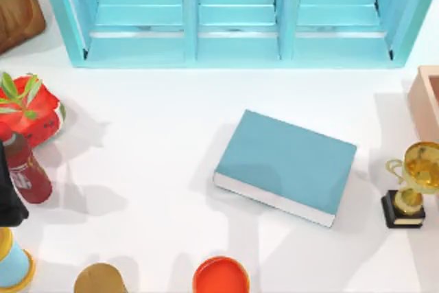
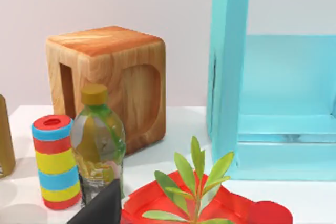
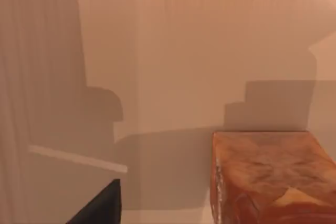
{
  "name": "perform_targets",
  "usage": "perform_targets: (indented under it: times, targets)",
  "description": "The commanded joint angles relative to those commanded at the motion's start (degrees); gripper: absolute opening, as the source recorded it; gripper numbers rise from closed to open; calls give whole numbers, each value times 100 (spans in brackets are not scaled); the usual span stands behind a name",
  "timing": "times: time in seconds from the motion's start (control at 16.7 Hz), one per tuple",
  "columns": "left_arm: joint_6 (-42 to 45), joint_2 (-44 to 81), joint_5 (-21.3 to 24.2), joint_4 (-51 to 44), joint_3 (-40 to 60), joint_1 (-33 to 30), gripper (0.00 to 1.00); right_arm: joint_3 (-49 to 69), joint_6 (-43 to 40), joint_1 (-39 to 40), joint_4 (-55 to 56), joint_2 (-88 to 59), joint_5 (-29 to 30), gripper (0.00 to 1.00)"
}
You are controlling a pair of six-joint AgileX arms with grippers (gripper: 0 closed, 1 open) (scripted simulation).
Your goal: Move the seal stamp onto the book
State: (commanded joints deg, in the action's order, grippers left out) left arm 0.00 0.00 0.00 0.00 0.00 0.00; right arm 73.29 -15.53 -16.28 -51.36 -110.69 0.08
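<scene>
The book lies bare-topped just below the shelf. Locate the stamp first, then grip it upright. Jaws' state: cannot tell.

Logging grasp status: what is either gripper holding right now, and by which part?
It cannot be told. The book lies on the table with nothing on it; the left arm is at the table's left edge.
</scene>
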Motion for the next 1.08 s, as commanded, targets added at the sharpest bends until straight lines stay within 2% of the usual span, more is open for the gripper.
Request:
perform_targets:
  times: [0.36,1.08]
  targets:
    - [0,0,0,0,0,0,100,-172,-17,-15,208,-133,-3,100]
    - [0,0,0,0,0,0,100,-172,-17,-15,208,-133,-3,10]
